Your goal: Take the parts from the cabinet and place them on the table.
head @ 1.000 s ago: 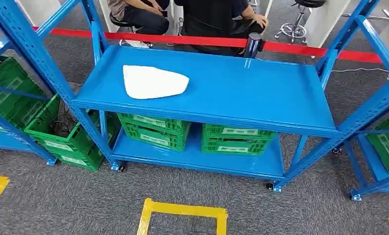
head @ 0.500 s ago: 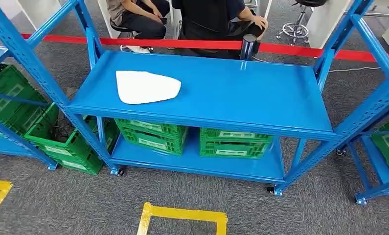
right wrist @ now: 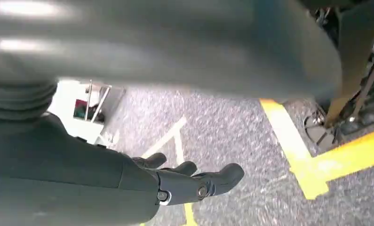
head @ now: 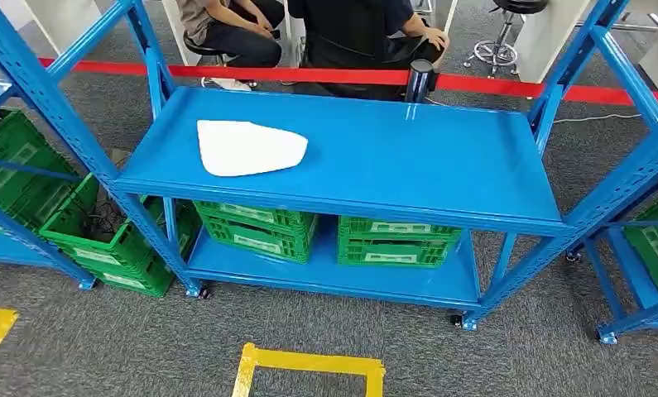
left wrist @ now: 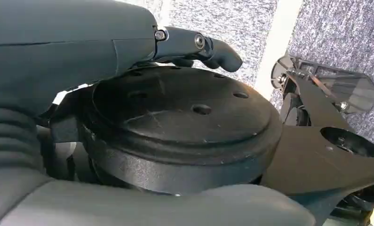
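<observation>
Looking down from the head view, a blue shelving unit stood straight ahead on grey carpet. On its upper shelf, toward the left, lay a flat white part, rounded along one side and tapering to a blunt point on the right; it rested flat on the blue surface, well apart from everything else. At the back edge of that shelf stood a dark cylinder, just in front of a red barrier tape that ran across the scene. Two stacks of green crates sat side by side on the lower shelf, and more green crates were stacked on the floor and racks to the left. Behind the tape, two seated people were partly visible. Yellow floor tape marked a box on the carpet near the bottom edge.

At the left wrist view, the left hand hung beside dark parts of the robot, its fingers gently curled and close together with nothing between them, above speckled carpet crossed by a pale line.

At the right wrist view, the right hand hung over grey carpet with yellow tape lines. Its fingers were slightly apart, loosely bent, and held nothing.
</observation>
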Robot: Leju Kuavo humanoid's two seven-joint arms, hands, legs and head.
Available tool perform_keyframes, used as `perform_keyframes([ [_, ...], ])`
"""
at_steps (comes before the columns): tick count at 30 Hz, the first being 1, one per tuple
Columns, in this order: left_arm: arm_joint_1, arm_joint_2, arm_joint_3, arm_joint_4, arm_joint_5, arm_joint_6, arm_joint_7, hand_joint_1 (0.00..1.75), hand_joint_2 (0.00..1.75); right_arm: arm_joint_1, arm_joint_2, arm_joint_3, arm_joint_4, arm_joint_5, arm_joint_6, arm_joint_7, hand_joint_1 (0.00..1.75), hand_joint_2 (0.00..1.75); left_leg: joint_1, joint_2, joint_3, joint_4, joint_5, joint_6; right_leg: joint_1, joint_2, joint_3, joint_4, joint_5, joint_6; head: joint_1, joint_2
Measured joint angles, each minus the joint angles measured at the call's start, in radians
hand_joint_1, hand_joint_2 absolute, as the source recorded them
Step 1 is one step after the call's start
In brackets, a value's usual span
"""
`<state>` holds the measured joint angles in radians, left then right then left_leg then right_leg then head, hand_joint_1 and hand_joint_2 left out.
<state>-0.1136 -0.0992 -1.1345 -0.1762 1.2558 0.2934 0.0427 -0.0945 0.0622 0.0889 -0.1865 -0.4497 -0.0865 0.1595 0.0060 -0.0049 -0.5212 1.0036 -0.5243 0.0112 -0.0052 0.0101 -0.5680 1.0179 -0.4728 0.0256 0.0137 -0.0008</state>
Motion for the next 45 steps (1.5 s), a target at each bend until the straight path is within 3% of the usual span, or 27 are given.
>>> perform_keyframes([
  [5,0.000,0.000,0.000,0.000,-0.011,0.000,-0.006,0.00,0.00,0.000,0.000,0.046,0.000,0.112,0.004,-0.053,0.00,1.75,0.000,0.000,0.001,0.000,0.000,0.001,0.000,0.000,0.000,-0.001,0.000,0.000,0.000,0.000],
  [6,0.000,0.000,0.000,0.000,-0.011,0.000,-0.006,0.00,0.00,-0.001,0.000,0.054,0.000,0.115,0.001,-0.056,0.00,0.00,0.000,0.000,0.001,0.000,-0.001,0.001,0.000,0.000,0.000,-0.001,0.000,0.000,-0.001,0.000],
  [16,-0.001,0.000,0.000,0.000,-0.003,0.018,-0.002,0.00,0.00,0.000,0.000,0.109,0.000,0.127,-0.015,-0.021,0.00,0.00,0.000,0.000,-0.001,0.000,-0.001,0.001,0.000,0.000,0.000,-0.002,0.000,0.000,-0.001,0.000],
  [23,-0.007,0.002,0.000,0.000,0.003,0.184,0.034,0.00,0.00,0.001,0.000,0.113,0.000,0.083,-0.156,-0.042,0.00,0.00,0.000,0.000,0.000,0.000,-0.001,0.001,0.000,0.000,0.001,-0.002,0.000,0.000,-0.001,0.000],
  [25,-0.009,0.002,0.002,-0.001,0.049,0.206,0.036,0.00,0.00,0.000,0.001,0.131,0.000,0.165,-0.179,0.031,0.00,0.00,0.000,0.000,0.000,0.000,-0.001,0.001,0.000,0.000,0.001,-0.002,0.000,0.000,-0.002,0.000],
  [26,-0.006,0.002,0.014,-0.001,0.110,0.167,0.001,0.00,0.00,-0.001,0.001,0.143,0.000,0.167,-0.181,0.073,0.00,0.00,0.000,0.000,0.000,0.000,-0.001,0.001,0.000,0.000,0.001,-0.002,0.000,0.000,-0.002,0.000],
  [28,0.001,-0.002,0.085,0.000,0.180,0.060,-0.083,0.00,0.00,0.001,0.002,0.111,0.000,0.029,-0.212,0.076,0.00,0.00,0.000,0.000,0.001,0.000,-0.001,0.001,0.000,0.000,0.001,-0.002,0.000,0.001,-0.002,0.000],
  [29,0.004,-0.002,0.114,0.002,0.132,0.090,-0.052,0.00,0.00,-0.004,0.002,0.103,0.000,-0.019,-0.237,0.119,0.00,0.00,0.000,0.000,0.000,0.000,-0.001,0.001,0.000,0.000,0.001,-0.002,0.000,0.001,0.002,0.000],
  [31,-0.004,-0.003,0.093,-0.001,-0.058,0.225,0.062,0.00,0.00,-0.004,0.000,0.153,0.000,0.043,-0.214,0.210,0.00,0.00,0.000,0.000,0.000,0.000,-0.001,0.001,0.000,0.000,0.002,-0.002,0.000,0.001,-0.002,0.000],
  [32,-0.001,-0.007,0.090,-0.005,-0.125,0.263,0.044,0.00,0.00,-0.001,0.000,0.168,0.000,0.078,-0.222,0.186,0.00,0.00,0.000,0.000,0.000,0.000,-0.001,0.001,0.000,0.000,0.002,-0.002,0.000,0.001,0.002,0.000],
  [33,0.007,-0.010,0.118,-0.005,-0.140,0.240,-0.003,0.00,0.00,0.001,0.000,0.159,0.000,0.089,-0.260,0.154,0.00,0.00,-0.001,0.001,0.000,0.000,-0.001,0.001,-0.001,0.000,0.002,-0.002,0.000,0.001,0.002,0.000],
  [34,0.008,-0.009,0.165,-0.005,-0.107,0.212,-0.003,0.00,0.00,-0.001,0.000,0.159,-0.001,0.131,-0.290,0.154,0.00,0.00,-0.001,0.001,0.000,0.000,-0.001,0.001,-0.001,0.001,0.002,-0.002,0.000,0.001,-0.001,0.000],
  [35,0.002,-0.011,0.208,-0.007,-0.084,0.194,0.032,0.00,0.00,0.003,0.002,0.174,-0.004,0.150,-0.267,0.119,0.00,0.00,-0.001,0.001,0.001,0.000,-0.001,0.001,-0.001,0.000,0.002,-0.002,-0.001,0.001,-0.003,0.000],
  [37,0.011,-0.013,0.241,-0.008,-0.014,0.172,-0.029,0.00,0.00,0.005,-0.006,0.158,-0.007,0.078,-0.162,0.029,0.00,0.00,0.000,0.001,0.000,0.000,-0.001,0.001,0.000,0.000,0.002,-0.002,0.000,0.001,0.002,0.000],
  [38,0.009,-0.016,0.264,-0.008,0.017,0.199,-0.049,0.00,0.00,-0.001,-0.010,0.169,-0.007,0.103,-0.166,0.060,0.00,0.00,-0.001,0.001,0.001,0.000,-0.001,0.001,-0.001,0.001,0.002,-0.003,0.000,0.001,0.005,0.000],
  [40,0.009,-0.020,0.321,-0.008,0.038,0.246,-0.050,0.00,0.00,-0.008,-0.012,0.228,-0.008,0.267,-0.309,0.145,0.00,0.00,-0.002,0.001,0.002,0.000,-0.001,0.001,-0.002,0.001,0.003,-0.003,0.000,0.001,0.000,0.000],
  [41,0.010,-0.020,0.341,-0.008,0.039,0.251,-0.050,0.00,0.00,-0.006,-0.011,0.248,-0.008,0.320,-0.370,0.154,0.00,0.00,-0.002,0.001,0.002,0.000,-0.001,0.001,-0.002,0.000,0.003,-0.003,0.000,0.001,-0.001,0.000],
  [43,0.012,-0.023,0.371,-0.008,0.040,0.254,-0.050,0.00,0.00,-0.007,-0.014,0.271,-0.008,0.348,-0.413,0.159,0.00,0.00,-0.002,0.001,0.002,0.000,-0.001,0.001,-0.002,0.000,0.003,-0.003,0.000,0.001,0.001,0.000],
  [45,0.010,-0.025,0.399,-0.008,-0.011,0.281,-0.012,0.00,0.00,-0.009,-0.022,0.299,-0.008,0.371,-0.405,0.164,0.00,0.00,-0.001,0.001,0.002,0.000,-0.001,0.001,-0.001,0.001,0.004,-0.003,0.000,0.001,0.001,0.000],
])
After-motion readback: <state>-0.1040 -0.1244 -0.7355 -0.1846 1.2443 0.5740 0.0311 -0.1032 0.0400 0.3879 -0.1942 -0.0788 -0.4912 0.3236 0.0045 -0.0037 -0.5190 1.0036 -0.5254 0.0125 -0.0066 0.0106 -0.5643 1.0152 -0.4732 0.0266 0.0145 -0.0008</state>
